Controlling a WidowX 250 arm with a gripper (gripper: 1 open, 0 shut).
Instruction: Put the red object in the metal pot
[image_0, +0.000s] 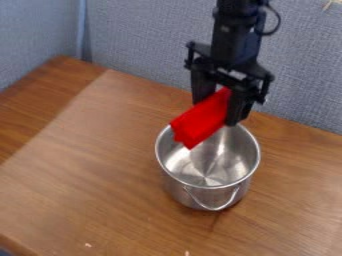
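Lab-like corner: 1 black robot arm (237, 40), wooden tabletop (94, 180), grey fabric-like partitions (147, 40).

Bright plain red block (202, 119); silvery pot (207, 172).

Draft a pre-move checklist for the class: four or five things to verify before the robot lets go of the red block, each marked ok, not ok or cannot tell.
1. Bright red rectangular block held by the black fingers: ok.
2. Shiny round stainless-steel pot upright, mouth up: ok.
3. Pot's mouth free of a lid: ok.
4. Block upright for a straight drop: not ok, it slants.
5. Block's lower end clear of the pot's rim: cannot tell from this single view.
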